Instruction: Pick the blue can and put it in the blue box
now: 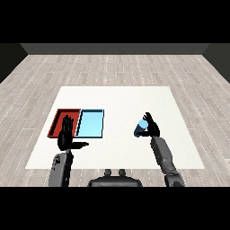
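A white tabletop point(130, 101) fills the middle of the view, its far edge narrower than its near edge, its surface plain and evenly lit with no strong shadows. Around it on all sides spreads a floor point(112, 67) of pale grey wood-look planks, laid in long boards that run away from the viewer from near to far, with staggered seams between them. Beyond the tabletop's far edge the floor meets a dark grey wall point(115, 48) that runs straight across the back of the room.
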Robot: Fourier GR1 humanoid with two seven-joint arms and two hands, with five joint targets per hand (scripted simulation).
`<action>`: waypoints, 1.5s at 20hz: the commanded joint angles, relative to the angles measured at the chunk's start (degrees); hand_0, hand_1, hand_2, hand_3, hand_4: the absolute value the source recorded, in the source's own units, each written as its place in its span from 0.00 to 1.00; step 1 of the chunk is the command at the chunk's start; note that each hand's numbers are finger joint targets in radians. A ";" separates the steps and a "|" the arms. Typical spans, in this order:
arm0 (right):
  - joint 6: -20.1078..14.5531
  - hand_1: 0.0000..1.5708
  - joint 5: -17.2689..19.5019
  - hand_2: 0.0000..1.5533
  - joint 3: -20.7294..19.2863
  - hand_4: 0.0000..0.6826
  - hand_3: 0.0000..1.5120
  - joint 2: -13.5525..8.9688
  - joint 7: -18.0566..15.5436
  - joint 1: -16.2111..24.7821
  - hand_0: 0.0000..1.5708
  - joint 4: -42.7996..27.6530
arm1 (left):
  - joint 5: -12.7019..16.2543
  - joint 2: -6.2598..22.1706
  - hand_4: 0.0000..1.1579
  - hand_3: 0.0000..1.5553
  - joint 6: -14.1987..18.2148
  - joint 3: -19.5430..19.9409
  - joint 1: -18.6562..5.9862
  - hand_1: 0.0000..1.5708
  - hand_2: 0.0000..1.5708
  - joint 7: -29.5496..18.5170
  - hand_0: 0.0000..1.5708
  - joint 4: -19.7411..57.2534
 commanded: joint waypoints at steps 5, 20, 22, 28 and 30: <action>0.32 0.00 1.00 0.00 0.70 0.00 0.00 0.20 -2.03 -1.71 0.00 3.41 | -0.41 -0.52 0.00 0.00 0.58 -0.72 -1.26 0.00 0.00 1.13 0.00 0.04; -6.07 0.67 3.42 0.78 0.62 0.26 0.75 0.50 -2.15 -5.92 0.67 7.86 | 2.81 1.38 0.00 0.00 -1.71 2.53 -1.71 0.00 0.00 0.12 0.00 1.28; -10.23 0.97 5.30 0.96 2.86 0.85 0.96 2.71 -1.35 -2.44 0.97 3.64 | 1.65 0.25 0.00 0.00 -1.53 0.47 -1.96 0.00 0.00 0.26 0.00 1.34; -10.61 0.99 5.37 0.96 1.99 0.99 0.95 -0.79 4.35 -6.29 0.99 3.52 | -2.36 -2.68 0.00 0.00 1.32 -3.66 2.59 0.00 0.00 -5.88 0.00 2.14; -11.30 0.99 7.33 0.96 4.70 1.00 0.95 1.95 0.16 1.00 0.99 -0.10 | 0.77 0.37 0.00 0.00 -1.24 0.32 -0.58 0.00 0.00 -1.58 0.00 1.50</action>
